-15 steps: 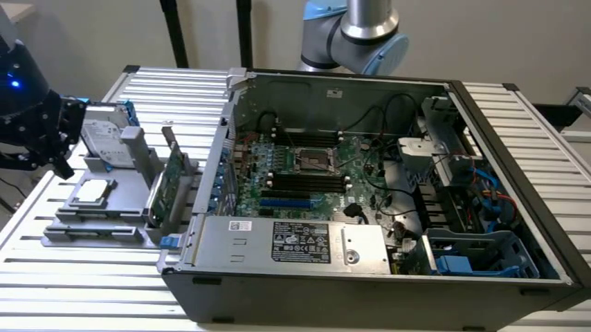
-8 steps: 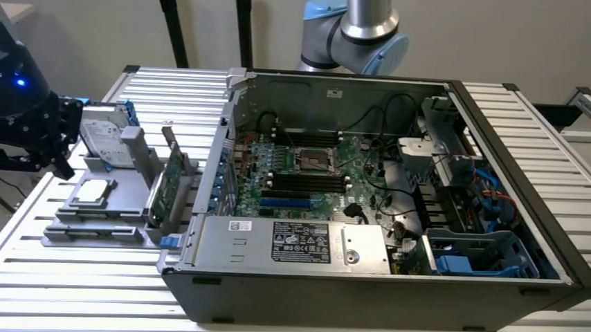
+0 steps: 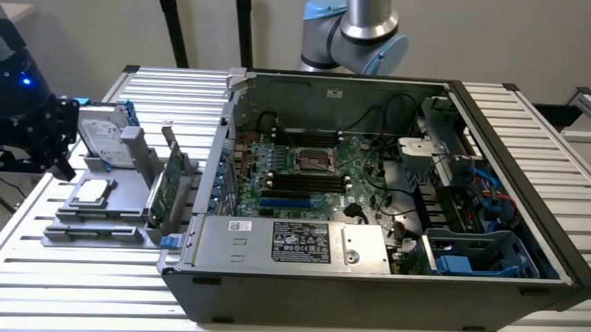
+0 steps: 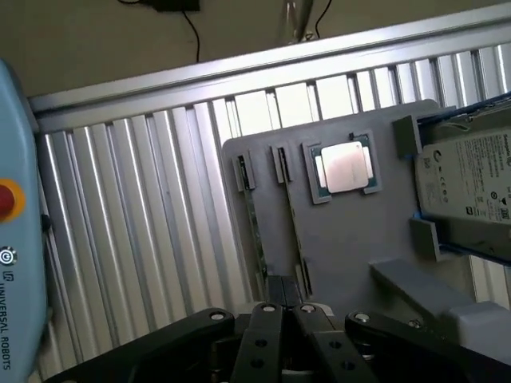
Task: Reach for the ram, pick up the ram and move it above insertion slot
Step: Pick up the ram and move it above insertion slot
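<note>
Fingers (image 4: 266,329), shut and empty, hang near the gray holder (image 4: 351,239) where the ram (image 4: 254,239) stands ungrasped, so pickup and carrying to the slot (image 3: 305,181) remain.

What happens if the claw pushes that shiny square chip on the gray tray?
The square chip lies flat, so it probably won't roll or tip. A frame on the gray tray surrounds it, so a sideways push would likely just jam it. Its top looks smooth and metallic: probably stiff, maybe slippery.
</note>
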Tool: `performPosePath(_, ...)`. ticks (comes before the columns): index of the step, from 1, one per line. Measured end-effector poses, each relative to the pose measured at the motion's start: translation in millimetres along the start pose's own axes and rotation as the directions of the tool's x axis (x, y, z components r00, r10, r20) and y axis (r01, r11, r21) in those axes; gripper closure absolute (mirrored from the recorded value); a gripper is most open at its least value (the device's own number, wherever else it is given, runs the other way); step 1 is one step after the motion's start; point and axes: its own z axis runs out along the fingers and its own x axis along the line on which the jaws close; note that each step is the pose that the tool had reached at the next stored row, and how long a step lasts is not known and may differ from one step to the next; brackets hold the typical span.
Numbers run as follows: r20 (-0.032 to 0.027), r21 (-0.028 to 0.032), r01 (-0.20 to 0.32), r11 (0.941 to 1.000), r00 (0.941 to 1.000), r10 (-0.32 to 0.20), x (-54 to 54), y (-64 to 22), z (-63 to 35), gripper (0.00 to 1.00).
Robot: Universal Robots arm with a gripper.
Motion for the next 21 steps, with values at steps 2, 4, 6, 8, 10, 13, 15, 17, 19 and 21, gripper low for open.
performPosePath(2,-0.0009,0.001,0.036,0.9994,0.9994,-0.036,0.0,0.0,0.5,0.89)
performPosePath(4,-0.0019,0.0016,0.072,0.9974,0.9974,-0.072,0.0,-0.1,1.3,0.89)
performPosePath(6,-0.0031,0.0017,0.109,0.994,0.994,-0.109,0.0,-0.1,2.1,0.89)
performPosePath(8,-0.0042,0.0018,0.145,0.9894,0.9894,-0.145,0.0,-0.1,2.9,0.89)
performPosePath(10,-0.0053,0.0017,0.181,0.9836,0.9836,-0.18,0.0,-0.1,3.4,0.89)
performPosePath(13,-0.0065,0.0015,0.234,0.9722,0.9722,-0.234,0.0,-0.1,3.6,0.89)
performPosePath(15,-0.0069,0.0017,0.265,0.9643,0.9642,-0.265,0.0,0.0,3.8,0.89)
performPosePath(17,-0.0072,0.0017,0.28,0.9601,0.9601,-0.28,0.1,0.9,3.9,0.89)
performPosePath(19,-0.0072,0.0017,0.28,0.9599,0.9598,-0.28,0.2,1.1,3.8,0.89)
performPosePath(21,-0.0073,0.0016,0.28,0.9599,0.9598,-0.28,0.2,1.2,3.8,0.82)
